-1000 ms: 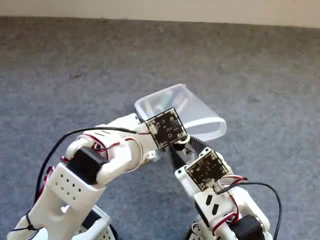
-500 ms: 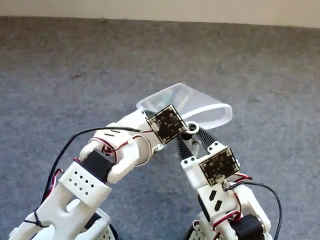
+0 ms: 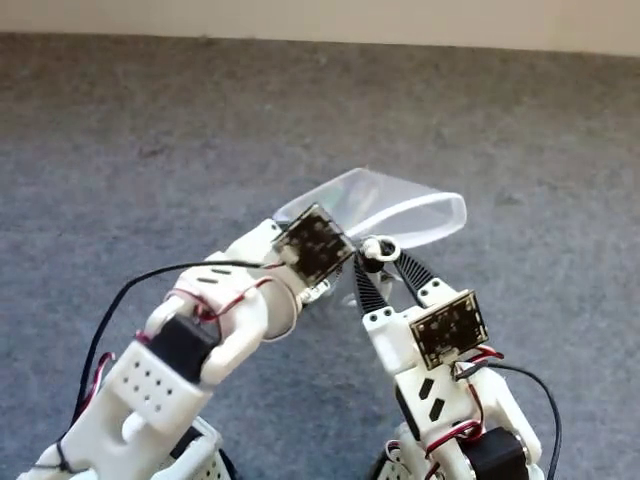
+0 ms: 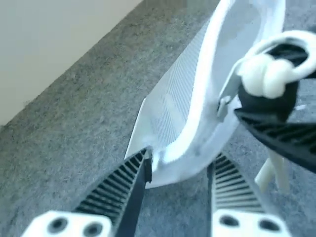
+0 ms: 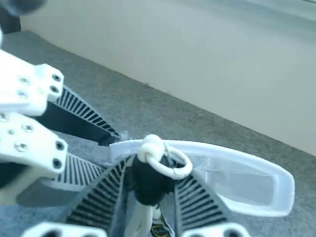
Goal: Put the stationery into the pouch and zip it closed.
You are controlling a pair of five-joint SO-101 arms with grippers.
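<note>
Left end effector (image 4: 180, 160) is closing on one end of the pouch (image 3: 400, 212), raised above the counter (image 3: 150, 120). Right end effector (image 5: 150, 173) pinches the zipper pull (image 5: 160, 158). Mouth gapes open, so zipping is left; contents unclear.

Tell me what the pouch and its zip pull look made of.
The pouch looks like soft translucent plastic, probably vinyl, with a fine mesh-like texture; it bends and lets light through. The zip pull is a smooth white loop with a knot or bead, either cord or plastic.

High view looks down on table (image 3: 150, 120); both wrist views closely share pouch (image 4: 173, 103).
</note>
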